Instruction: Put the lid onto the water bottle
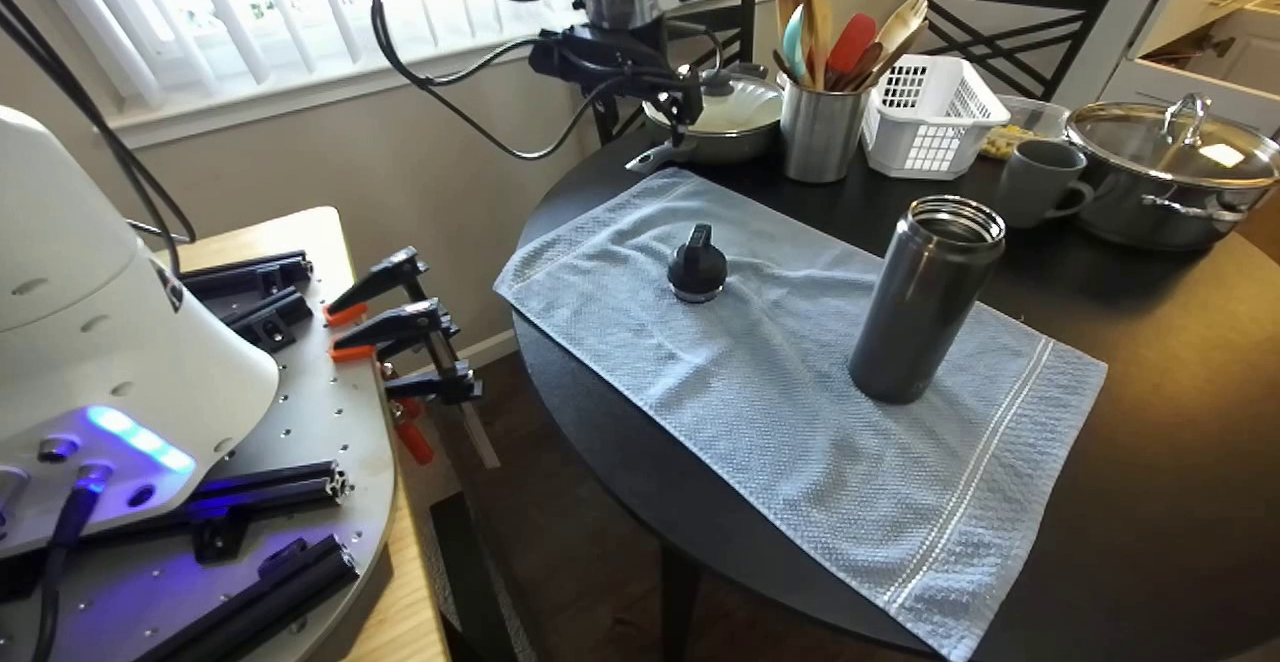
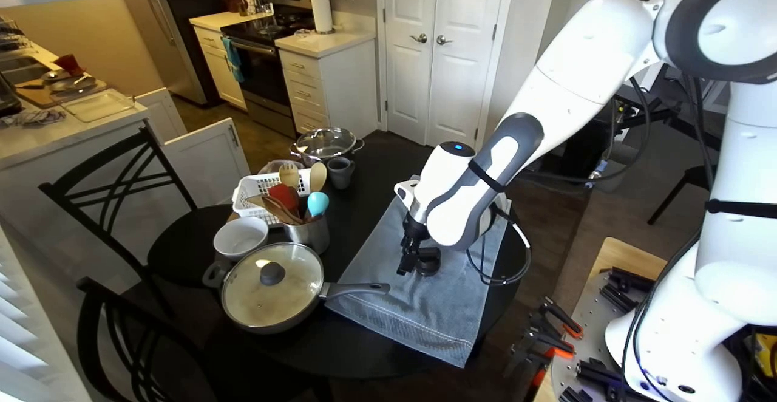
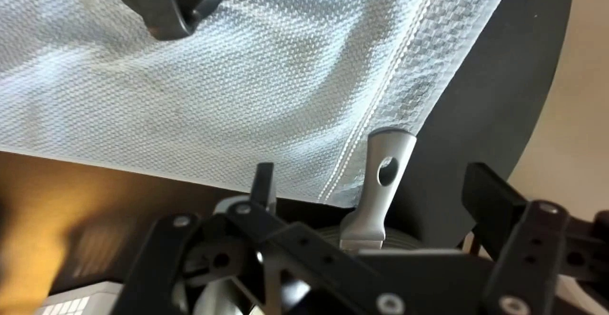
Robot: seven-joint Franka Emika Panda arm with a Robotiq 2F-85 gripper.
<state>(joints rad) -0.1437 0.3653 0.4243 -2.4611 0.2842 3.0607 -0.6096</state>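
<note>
The lid, a small black cap with a raised loop (image 1: 697, 270), sits upright on the blue-grey towel (image 1: 770, 362). It also shows in an exterior view (image 2: 429, 262) and, cut off, at the top edge of the wrist view (image 3: 190, 1). The water bottle, a tall dark grey cylinder with an uncovered mouth (image 1: 915, 312), stands upright on the towel. It is hidden behind the arm in an exterior view and out of the wrist view. My gripper (image 1: 684, 124) is open and empty, in the air above the table, apart from the lid. Its fingers (image 3: 371, 177) are spread wide.
A lidded pan (image 2: 270, 305) lies by the towel; its handle (image 3: 383, 182) reaches over the towel's corner. A metal utensil holder (image 1: 820, 137), a white basket (image 1: 925, 127), a grey mug (image 1: 1035, 182) and a large lidded pot (image 1: 1150, 197) stand along the table's far side.
</note>
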